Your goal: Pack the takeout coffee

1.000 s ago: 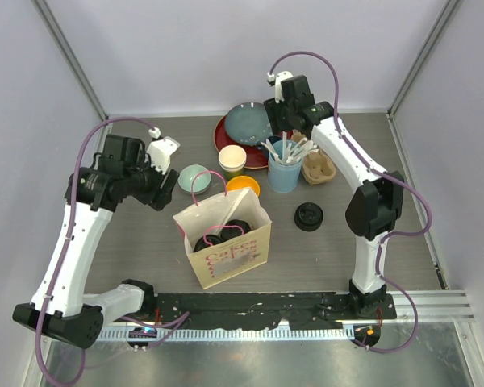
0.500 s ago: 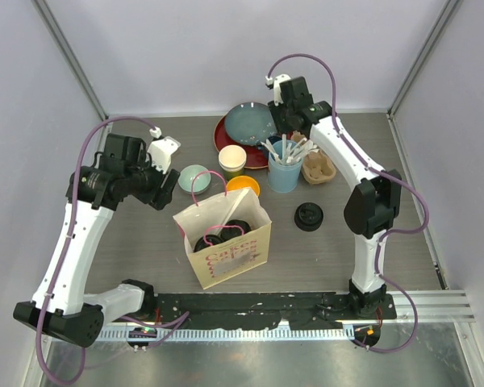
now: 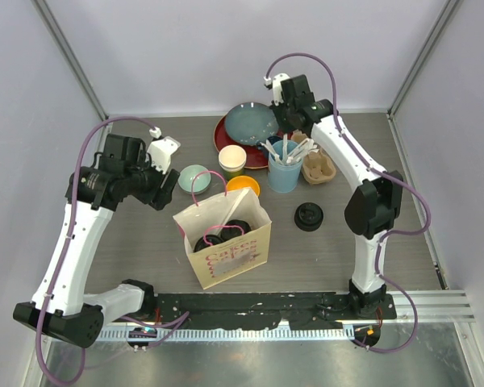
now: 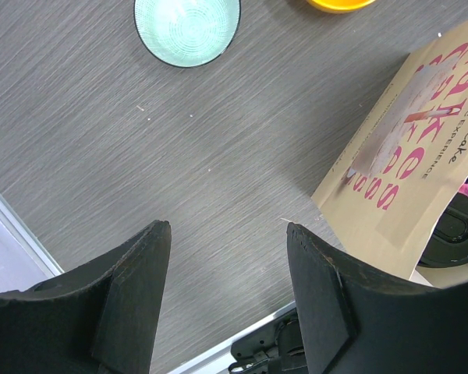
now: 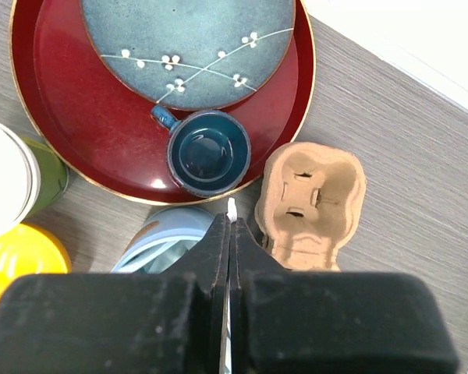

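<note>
While both coffee cups [image 3: 239,227] sit inside the paper bag [image 3: 230,260], the right fingers [image 5: 207,261] pinch a thin white utensil [image 5: 231,209]; pull it straight up, slowly. The left fingers [image 4: 132,296] are apart, holding nothing.

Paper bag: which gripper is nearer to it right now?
Left. The left gripper hovers just off the left side of the paper bag, fingers open. The right gripper is farther back, over the light-blue utensil cup, pinching a white utensil.
</note>
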Tool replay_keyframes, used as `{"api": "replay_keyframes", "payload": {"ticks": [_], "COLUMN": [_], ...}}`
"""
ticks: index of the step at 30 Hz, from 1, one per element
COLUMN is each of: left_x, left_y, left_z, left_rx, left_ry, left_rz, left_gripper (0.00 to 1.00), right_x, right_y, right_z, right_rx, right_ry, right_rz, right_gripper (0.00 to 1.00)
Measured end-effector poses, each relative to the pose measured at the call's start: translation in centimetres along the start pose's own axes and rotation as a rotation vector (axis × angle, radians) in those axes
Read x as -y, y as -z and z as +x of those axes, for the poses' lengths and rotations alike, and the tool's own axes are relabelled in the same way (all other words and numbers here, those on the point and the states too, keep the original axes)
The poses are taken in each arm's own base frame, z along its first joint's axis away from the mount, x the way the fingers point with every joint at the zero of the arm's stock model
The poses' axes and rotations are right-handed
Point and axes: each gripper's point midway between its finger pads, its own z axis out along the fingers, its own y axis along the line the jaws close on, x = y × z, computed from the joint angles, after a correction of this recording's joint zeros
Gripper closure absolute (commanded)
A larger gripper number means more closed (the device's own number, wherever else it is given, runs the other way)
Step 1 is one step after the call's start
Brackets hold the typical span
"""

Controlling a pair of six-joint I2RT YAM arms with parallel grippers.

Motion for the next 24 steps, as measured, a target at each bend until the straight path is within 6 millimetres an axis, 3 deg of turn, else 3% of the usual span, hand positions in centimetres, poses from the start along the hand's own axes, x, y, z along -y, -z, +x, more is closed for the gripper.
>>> {"api": "replay_keyframes", "payload": {"ticks": [4, 7, 15, 20, 24], "left_x": [0.0, 0.1, 0.4, 0.5, 0.6], "left_y": [0.0, 0.0, -0.4, -1.1, -1.3], "left_z": [0.0, 0.0, 1.5, 2.8, 3.1], "left_rx": [0.000, 0.001, -0.021, -0.044, -0.049], "left_ry": [0.001, 0.002, 0.014, 0.051, 0.066], "left_rz": [0.000, 0.003, 0.009, 0.037, 0.049], "left_gripper": [0.35, 0.35, 0.35, 0.35, 0.35], "right_x": [0.6, 1.4, 3.5, 1.5, -1.1], "right_y": [2.4, 6.4, 23.8, 31.1, 33.5], "right_z": [-1.4, -3.8, -10.6, -12.6, -12.6], "right_rx": [0.048, 0.148, 0.611, 0.826, 0.904], "right_ry": [0.012, 0.004, -0.051, -0.076, -0.100], "right_rz": [0.007, 0.023, 0.038, -0.114, -0.273], "right_gripper": [0.99, 0.99, 0.99, 0.99, 0.99]}}
